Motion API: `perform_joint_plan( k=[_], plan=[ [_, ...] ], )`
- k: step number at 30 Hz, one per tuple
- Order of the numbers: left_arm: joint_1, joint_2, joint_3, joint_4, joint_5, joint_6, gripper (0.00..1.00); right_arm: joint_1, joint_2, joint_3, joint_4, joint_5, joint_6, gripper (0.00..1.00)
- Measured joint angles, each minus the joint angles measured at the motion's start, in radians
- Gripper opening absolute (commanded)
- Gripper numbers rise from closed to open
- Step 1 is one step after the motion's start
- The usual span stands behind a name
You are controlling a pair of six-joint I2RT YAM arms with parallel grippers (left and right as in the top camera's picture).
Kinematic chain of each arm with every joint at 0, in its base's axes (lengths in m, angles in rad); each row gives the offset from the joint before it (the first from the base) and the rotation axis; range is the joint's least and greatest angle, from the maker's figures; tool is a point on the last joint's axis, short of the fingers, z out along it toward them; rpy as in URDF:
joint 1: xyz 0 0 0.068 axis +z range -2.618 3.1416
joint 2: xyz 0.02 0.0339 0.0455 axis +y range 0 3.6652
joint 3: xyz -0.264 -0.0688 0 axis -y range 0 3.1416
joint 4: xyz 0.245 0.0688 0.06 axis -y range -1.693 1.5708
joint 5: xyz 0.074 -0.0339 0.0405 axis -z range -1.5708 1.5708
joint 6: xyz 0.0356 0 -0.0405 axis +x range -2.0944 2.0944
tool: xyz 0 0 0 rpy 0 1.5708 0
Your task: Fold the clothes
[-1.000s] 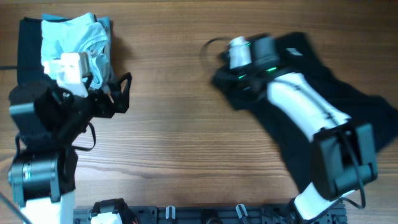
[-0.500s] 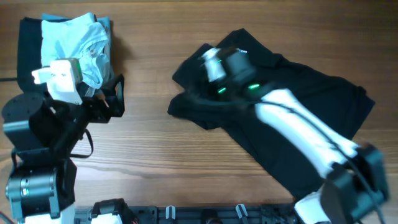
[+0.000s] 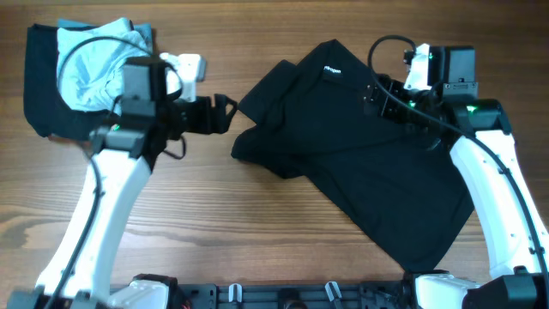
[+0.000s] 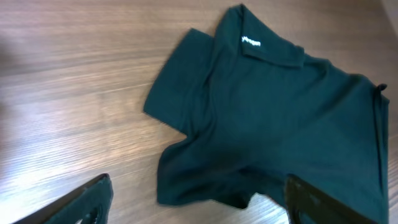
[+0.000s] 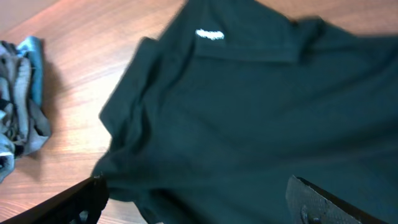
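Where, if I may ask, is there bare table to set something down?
Widest bare wood: the near side, between the left arm and the black short-sleeved polo shirt. A smaller patch lies at the far edge, between the pale blue garment and the shirt's collar. The right half is crowded with cloth.

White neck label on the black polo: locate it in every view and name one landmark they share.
Overhead: neck label in the upper part, slightly right of centre, on the polo shirt.
Left wrist: neck label near the top, right of centre.
Right wrist: neck label at the top, about centre.
Shared landmark: the collar beside the neck label.
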Motion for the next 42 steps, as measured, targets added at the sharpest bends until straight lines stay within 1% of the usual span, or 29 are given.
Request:
perform_joint_plan(
  k=[4,5,6,7,9,10,11,13,14,16,18,20,22,26,28,30,32,36,39,42],
  plan=[
    [-0.040,0.111,0.000,0.028,0.005,0.000,0.85,-0.009,0.000,0.000,-0.017,-0.001,0.000,0.96],
    [-0.048,0.145,0.000,0.030,0.005,0.000,0.82,-0.009,0.000,0.000,-0.023,-0.001,0.000,0.97],
    [-0.055,0.179,0.000,0.045,0.005,0.000,0.76,-0.009,0.000,0.000,-0.026,-0.001,0.000,0.97],
    [-0.060,0.208,0.000,0.063,0.005,0.000,0.66,-0.009,0.000,0.000,-0.029,-0.001,0.000,0.96],
    [-0.070,0.301,0.000,0.150,0.005,0.004,0.43,-0.009,0.000,0.000,-0.030,-0.001,0.000,0.97],
    [-0.073,0.338,0.000,0.206,0.003,0.008,0.36,-0.009,0.000,0.000,-0.031,-0.001,0.000,0.97],
    [-0.075,0.368,0.000,0.253,0.004,0.010,0.34,-0.009,0.000,0.000,-0.034,-0.001,0.000,0.97],
    [-0.079,0.433,0.002,0.332,0.003,0.014,0.35,-0.009,0.000,0.000,-0.045,-0.001,0.000,0.97],
    [-0.079,0.457,0.002,0.357,0.002,0.017,0.38,-0.009,0.000,0.000,-0.051,-0.001,0.000,0.97],
    [-0.081,0.506,0.001,0.403,0.001,0.018,0.56,-0.009,0.000,0.000,-0.063,-0.001,0.000,0.97],
    [-0.081,0.546,0.001,0.442,-0.001,0.014,0.69,-0.009,0.000,-0.001,-0.074,-0.001,0.000,0.97],
    [-0.081,0.571,0.001,0.474,-0.010,0.006,0.75,-0.009,0.000,-0.002,-0.076,-0.001,0.000,0.97],
    [-0.081,0.592,0.001,0.496,-0.018,0.004,0.74,-0.009,0.000,-0.002,-0.076,-0.001,0.000,0.97],
    [-0.081,0.624,0.001,0.518,-0.026,-0.001,0.63,-0.009,0.000,-0.002,-0.078,-0.001,0.000,0.97],
    [-0.081,0.637,0.003,0.523,-0.034,-0.001,0.44,-0.009,0.000,-0.002,-0.078,-0.001,0.000,0.97],
    [-0.082,0.644,0.007,0.523,-0.041,-0.004,0.20,-0.009,0.000,-0.002,-0.078,-0.001,0.000,0.97],
    [-0.082,0.658,0.013,0.528,-0.044,0.004,0.04,-0.009,0.000,-0.002,-0.078,-0.001,0.000,0.97],
    [-0.079,0.674,0.021,0.529,-0.067,-0.013,0.04,-0.009,0.000,-0.002,-0.086,-0.001,0.000,0.98],
    [-0.074,0.673,0.034,0.509,-0.149,-0.073,0.04,-0.009,0.000,-0.002,-0.101,0.006,0.000,0.98],
    [-0.037,0.665,0.049,0.461,-0.262,-0.131,0.04,-0.009,0.000,-0.003,-0.124,0.027,0.000,0.98]
  ],
)
